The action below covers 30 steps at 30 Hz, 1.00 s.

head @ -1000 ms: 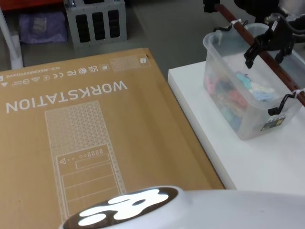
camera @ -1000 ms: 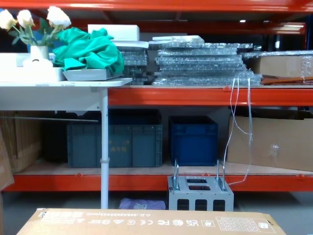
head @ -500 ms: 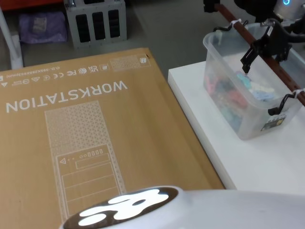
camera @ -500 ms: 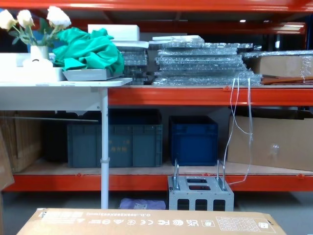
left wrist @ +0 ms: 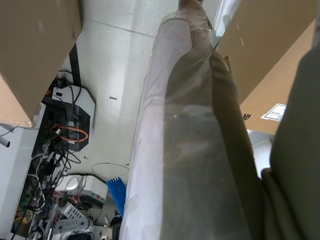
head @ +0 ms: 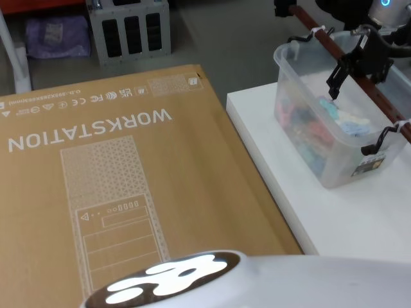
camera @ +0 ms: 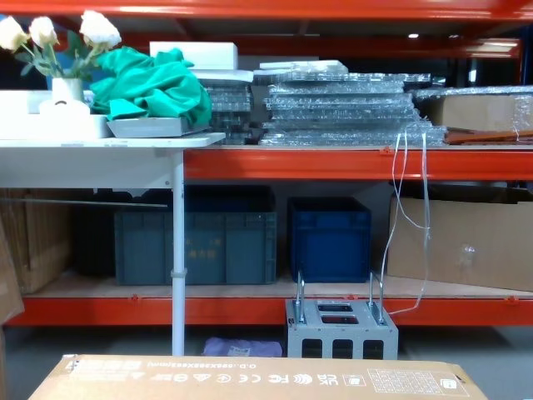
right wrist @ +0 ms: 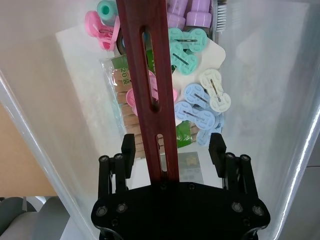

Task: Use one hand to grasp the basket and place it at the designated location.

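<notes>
One end effector (right wrist: 172,145), right, jaws wide astride handle (right wrist: 131,50) of basket (head: 302,147); cardboard box (head: 96,160) reads "WORKSTATION".

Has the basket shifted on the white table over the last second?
No: the basket keeps the same spot beside the white table's left edge.

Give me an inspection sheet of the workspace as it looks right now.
Surface: white table, carrying the basket.
Job's things: basket stands on the table, red-brown handle across its top.
Clutter: pastel clips inside the basket; WORKSTATION carton beside the table.
Grippers: right gripper open, jaws either side of the handle, not closed on it.
Cables: white cables hang from the orange racking.
Surroundings: blue crates on the racking's lower level.
</notes>
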Motion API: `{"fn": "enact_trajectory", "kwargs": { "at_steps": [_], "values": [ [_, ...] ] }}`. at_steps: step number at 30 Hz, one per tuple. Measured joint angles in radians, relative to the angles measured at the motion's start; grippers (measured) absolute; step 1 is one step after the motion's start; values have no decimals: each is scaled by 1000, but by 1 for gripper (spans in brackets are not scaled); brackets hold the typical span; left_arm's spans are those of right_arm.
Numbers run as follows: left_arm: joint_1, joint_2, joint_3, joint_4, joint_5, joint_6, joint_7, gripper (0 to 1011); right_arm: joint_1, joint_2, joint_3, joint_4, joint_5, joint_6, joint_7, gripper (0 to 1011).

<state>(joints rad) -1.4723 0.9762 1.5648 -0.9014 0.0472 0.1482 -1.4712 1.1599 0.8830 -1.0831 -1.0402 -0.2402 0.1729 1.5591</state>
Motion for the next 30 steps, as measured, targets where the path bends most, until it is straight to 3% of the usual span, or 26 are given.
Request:
{"fn": "enact_trajectory", "kwargs": {
  "at_steps": [17,20,23,30],
  "values": [
    [0,0,0,0,0,0,0,0,-1,2,2,-3,0,0,-2,379],
    [0,0,0,0,0,0,0,0,-1,2,2,-3,0,0,-2,320],
    [0,0,0,0,0,0,0,0,-1,2,2,-4,0,0,-2,178],
    [0,0,0,0,0,0,0,0,-1,2,2,-4,0,0,-2,19]
  ]
}}
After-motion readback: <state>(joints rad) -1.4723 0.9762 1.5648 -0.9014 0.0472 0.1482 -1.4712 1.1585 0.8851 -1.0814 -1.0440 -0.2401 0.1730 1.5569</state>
